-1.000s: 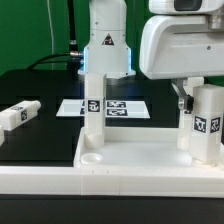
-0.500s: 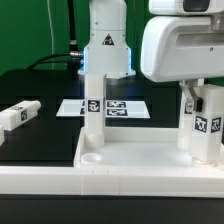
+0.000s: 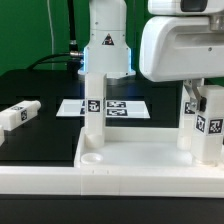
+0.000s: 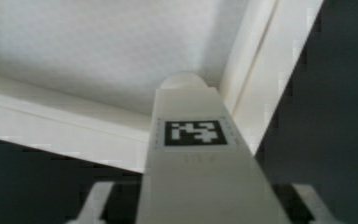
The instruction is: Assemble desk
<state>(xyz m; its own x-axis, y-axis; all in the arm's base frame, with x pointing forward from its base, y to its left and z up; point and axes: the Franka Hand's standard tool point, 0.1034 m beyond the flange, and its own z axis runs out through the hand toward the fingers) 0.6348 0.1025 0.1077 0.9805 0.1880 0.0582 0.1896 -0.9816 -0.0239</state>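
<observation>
Step in hand, by my judgement: seating the right-hand leg (image 3: 207, 135), which stands upright in a corner socket of the desk top (image 3: 140, 160). The gripper (image 3: 197, 104) straddles this leg, and it is actually clamped. The next move calls for a straight twist home.

Our wrist (image 3: 180, 40) hangs low with the gripper (image 4: 206, 203) pointing straight down, its fingers (image 4: 108, 203) close either side of an upright leg (image 3: 208, 128) — they press it.
</observation>
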